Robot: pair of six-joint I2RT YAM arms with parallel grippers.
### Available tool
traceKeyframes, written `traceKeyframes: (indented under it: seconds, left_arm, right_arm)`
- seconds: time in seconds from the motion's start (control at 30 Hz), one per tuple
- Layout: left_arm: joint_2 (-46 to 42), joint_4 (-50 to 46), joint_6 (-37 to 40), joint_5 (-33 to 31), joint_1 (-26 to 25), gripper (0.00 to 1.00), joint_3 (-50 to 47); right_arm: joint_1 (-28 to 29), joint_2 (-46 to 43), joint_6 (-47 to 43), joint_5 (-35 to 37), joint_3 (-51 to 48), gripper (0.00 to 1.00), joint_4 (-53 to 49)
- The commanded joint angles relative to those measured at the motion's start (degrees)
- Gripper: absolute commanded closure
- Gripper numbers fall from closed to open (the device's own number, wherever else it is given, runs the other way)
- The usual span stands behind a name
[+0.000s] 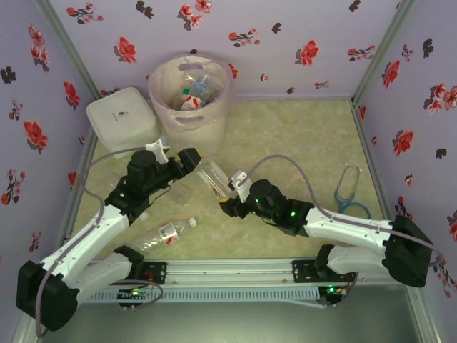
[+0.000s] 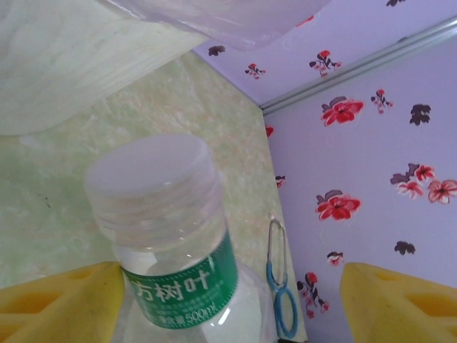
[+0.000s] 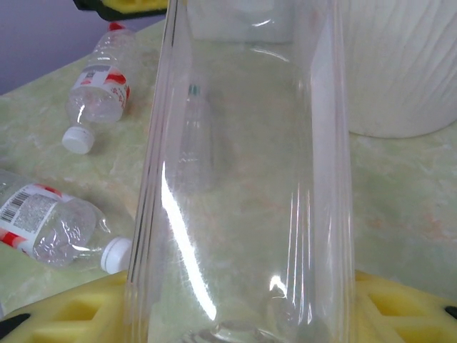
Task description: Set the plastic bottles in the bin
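My right gripper point(image 1: 230, 199) point(image 3: 243, 314) is shut on a clear green-labelled bottle point(image 1: 214, 179) point(image 3: 243, 164), which slants up toward the left gripper. My left gripper point(image 1: 194, 161) point(image 2: 232, 300) is open. The same green-labelled bottle point(image 2: 178, 264) with a pale cap lies between its fingers, against the left finger and well apart from the right one. The pink-beige bin point(image 1: 214, 107) point(image 3: 400, 64) stands at the back left with several bottles point(image 1: 193, 89) inside. Two red-labelled bottles point(image 3: 100, 86) point(image 3: 50, 229) lie on the table; one of them point(image 1: 168, 232) is near the left arm's base.
A white square lidded box point(image 1: 121, 118) sits left of the bin. A blue stethoscope point(image 1: 351, 196) point(image 2: 282, 286) lies by the right wall. Floral walls close in the table on three sides.
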Motion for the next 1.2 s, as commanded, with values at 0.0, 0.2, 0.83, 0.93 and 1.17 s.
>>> traceKeyframes:
  seconds: [0.0, 0.2, 0.83, 0.93, 1.17]
  left_arm:
    - [0.4, 3.1, -0.4, -2.0, -0.5, 0.24, -0.7]
    - [1.1, 1.7, 1.2, -4.4, -0.6, 0.25, -0.2]
    - [4.0, -10.4, 16.0, -4.6, 1.9, 0.86, 22.6]
    - [6.6, -14.5, 20.9, -4.3, 4.0, 0.87, 33.3]
    - [15.1, -21.2, 33.1, -10.6, 9.3, 0.98, 54.2]
  right_arm:
    - [1.4, 0.4, 0.1, -2.2, -0.6, 0.95, 6.4]
    - [1.4, 0.1, 1.4, -3.2, -1.6, 0.95, 8.2]
    - [1.5, -3.6, 2.0, 5.9, 0.3, 0.00, -2.1]
    - [1.4, -6.7, 3.2, 11.5, -0.3, 0.00, -5.4]
    - [1.0, -15.1, 7.7, 19.1, -3.6, 0.00, -10.3]
